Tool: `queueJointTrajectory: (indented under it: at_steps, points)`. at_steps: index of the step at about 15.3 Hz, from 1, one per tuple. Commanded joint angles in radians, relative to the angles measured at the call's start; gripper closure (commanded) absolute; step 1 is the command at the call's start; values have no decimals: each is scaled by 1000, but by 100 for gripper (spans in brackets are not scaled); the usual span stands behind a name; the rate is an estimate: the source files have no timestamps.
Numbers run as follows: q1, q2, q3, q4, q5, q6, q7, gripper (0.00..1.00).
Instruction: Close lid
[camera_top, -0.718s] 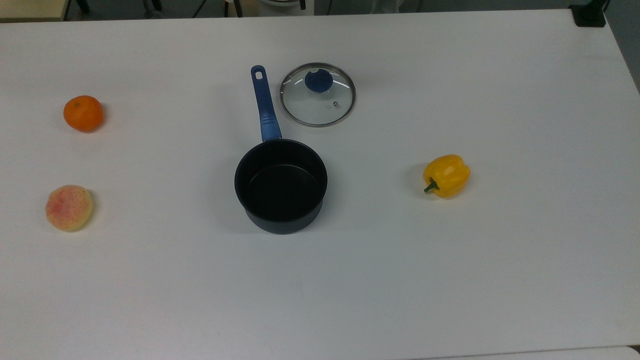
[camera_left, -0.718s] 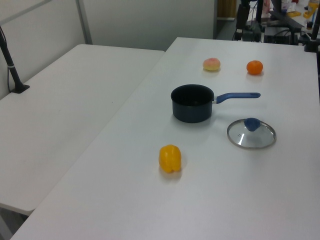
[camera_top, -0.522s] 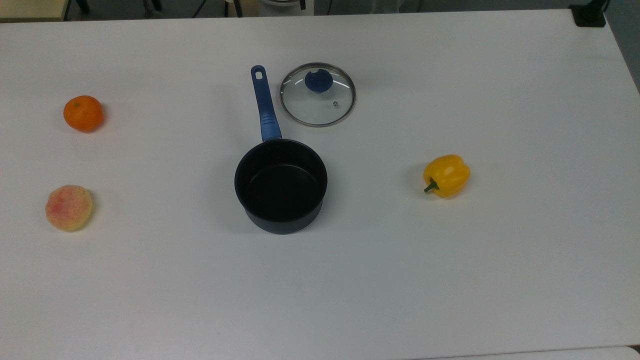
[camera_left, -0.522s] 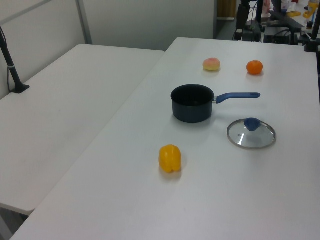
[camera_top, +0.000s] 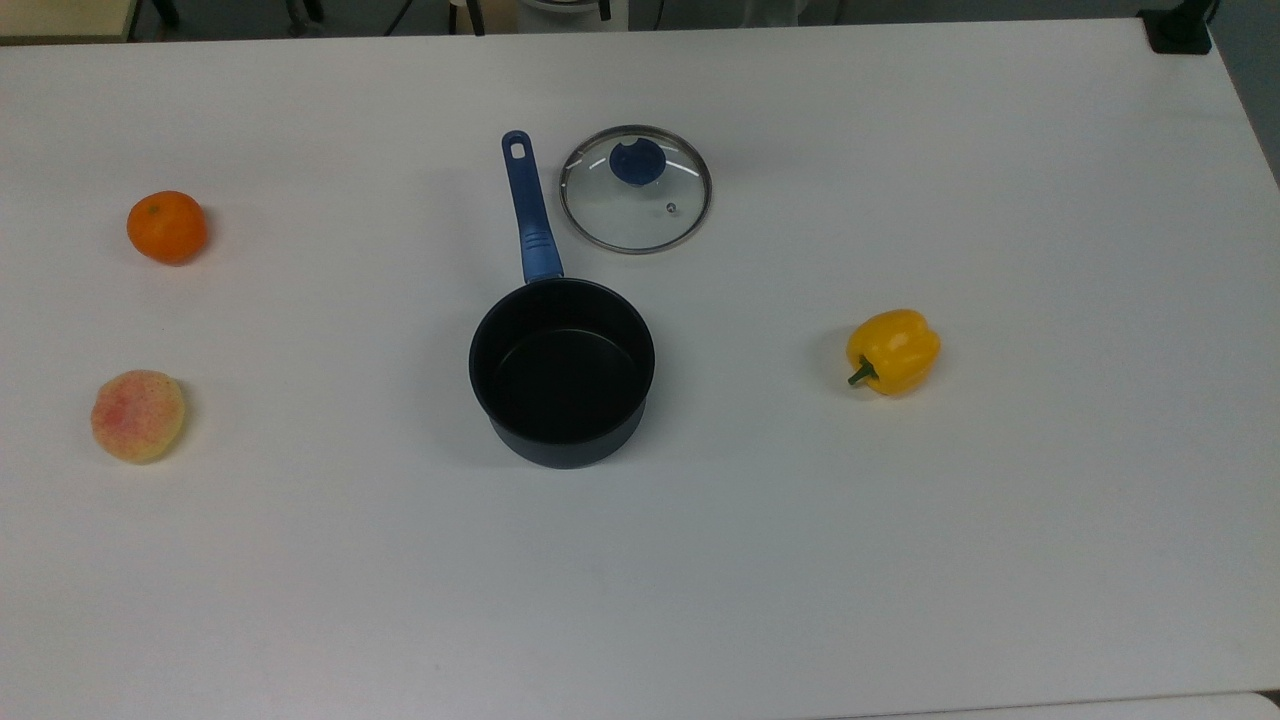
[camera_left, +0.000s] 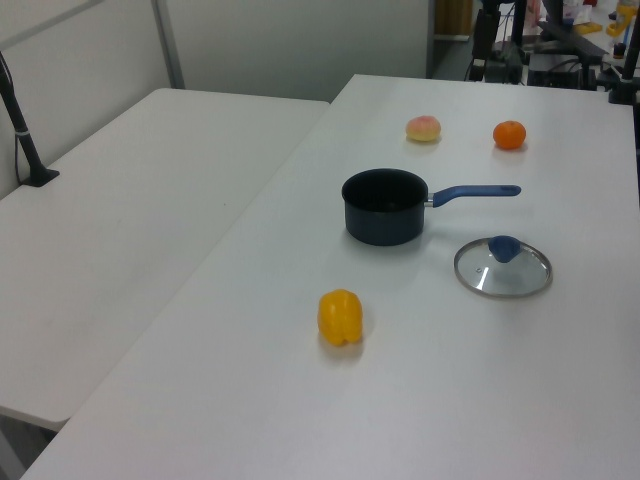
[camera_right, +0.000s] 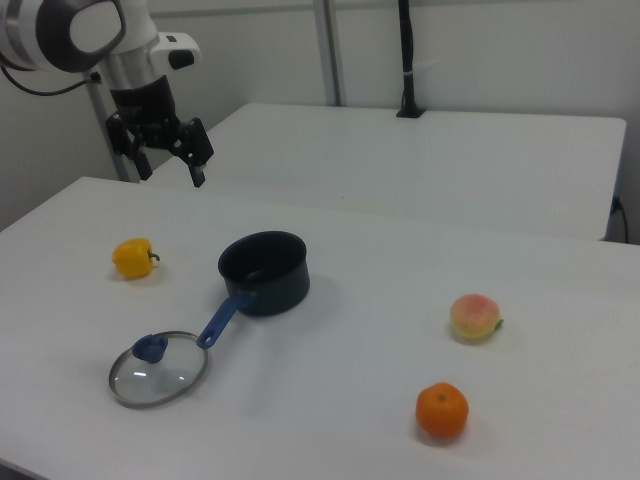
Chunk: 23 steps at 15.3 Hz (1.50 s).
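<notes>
Lid (camera_top: 635, 189) first: it lies flat on the bench (camera_top: 1000, 550), knob (camera_top: 637, 162) up, just beside the blue handle (camera_top: 529, 208) of the pan (camera_top: 561, 372). I think I must come down straight over the knob and pinch it in the middle, so the glass does not tip. Then I lift it up, carry it over the pan and set it down flat on the rim. My jaws (camera_right: 169, 166) hang high in the air, far from the lid. They are spread wide apart. They hold nothing and touch nothing.
</notes>
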Motion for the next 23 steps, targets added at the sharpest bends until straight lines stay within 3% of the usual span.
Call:
queueJointTrajectory:
  at_steps: [1,16,19,23]
  points:
    - [9,-16,-6,-41,6,-2,-30,0]
    - [10,-39,54,-167,0,-129,-125,0]
    - [4,-43,108,-204,0,-169,-58,0]
    - [6,-65,134,-303,0,-143,82,0]
